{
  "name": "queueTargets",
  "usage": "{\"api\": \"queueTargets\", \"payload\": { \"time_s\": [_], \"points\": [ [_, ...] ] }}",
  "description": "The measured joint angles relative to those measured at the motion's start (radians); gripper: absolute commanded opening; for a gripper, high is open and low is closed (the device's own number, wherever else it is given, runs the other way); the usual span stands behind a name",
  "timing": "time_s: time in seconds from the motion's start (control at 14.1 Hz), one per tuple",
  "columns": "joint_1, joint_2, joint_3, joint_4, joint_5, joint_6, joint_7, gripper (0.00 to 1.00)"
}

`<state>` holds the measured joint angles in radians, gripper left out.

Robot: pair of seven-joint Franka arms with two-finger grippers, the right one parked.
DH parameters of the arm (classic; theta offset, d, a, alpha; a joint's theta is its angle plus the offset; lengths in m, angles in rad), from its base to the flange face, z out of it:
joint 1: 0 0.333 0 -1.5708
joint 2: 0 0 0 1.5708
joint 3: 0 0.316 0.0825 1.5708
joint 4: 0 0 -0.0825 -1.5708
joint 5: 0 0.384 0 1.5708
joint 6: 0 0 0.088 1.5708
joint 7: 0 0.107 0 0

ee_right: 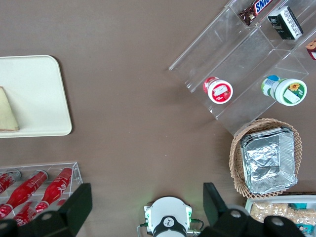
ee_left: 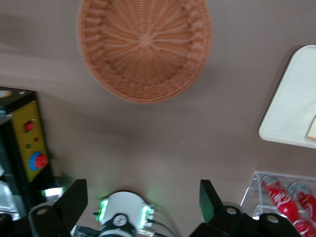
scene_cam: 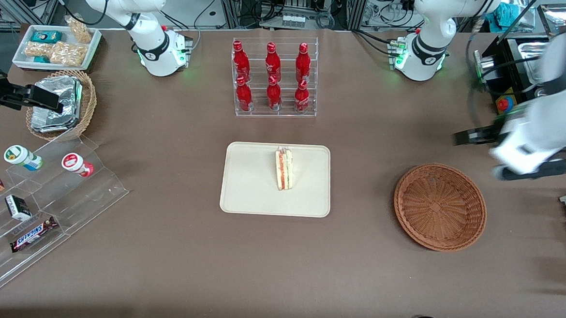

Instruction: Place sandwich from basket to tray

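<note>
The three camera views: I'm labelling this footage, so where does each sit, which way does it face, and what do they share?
Front view: high over the table, looking down at both arm bases; the hand is up beside the basket.
Left wrist view: on the working arm, facing down at the basket; open fingers show.
Right wrist view: on the parked arm, facing down.
All share the tray holding the sandwich.

I'm seeing the basket (scene_cam: 440, 206) showing rough reddish-brown woven wicker, while the tray (scene_cam: 247, 186) is looking like smooth matt cream plastic. The sandwich (scene_cam: 284, 169) is sitting in clear glossy wrap. My gripper (ee_left: 143, 205), raised beside the basket, is showing matt black fingers (ee_left: 74, 200) over the matt brown table (scene_cam: 162, 249).
</note>
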<state>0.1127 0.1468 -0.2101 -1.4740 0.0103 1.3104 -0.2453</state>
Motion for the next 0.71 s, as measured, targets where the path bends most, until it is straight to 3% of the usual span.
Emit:
{"api": "queueTargets", "payload": {
  "time_s": [0.14,0.5,0.71],
  "points": [
    [0.044,-0.031,0.001,0.003,-0.001,-0.009,0.046,1.00],
    [0.030,-0.035,-0.033,0.052,-0.005,-0.049,0.044,1.00],
    [0.029,-0.036,-0.078,0.075,-0.005,-0.050,-0.053,1.00]
  ]
}}
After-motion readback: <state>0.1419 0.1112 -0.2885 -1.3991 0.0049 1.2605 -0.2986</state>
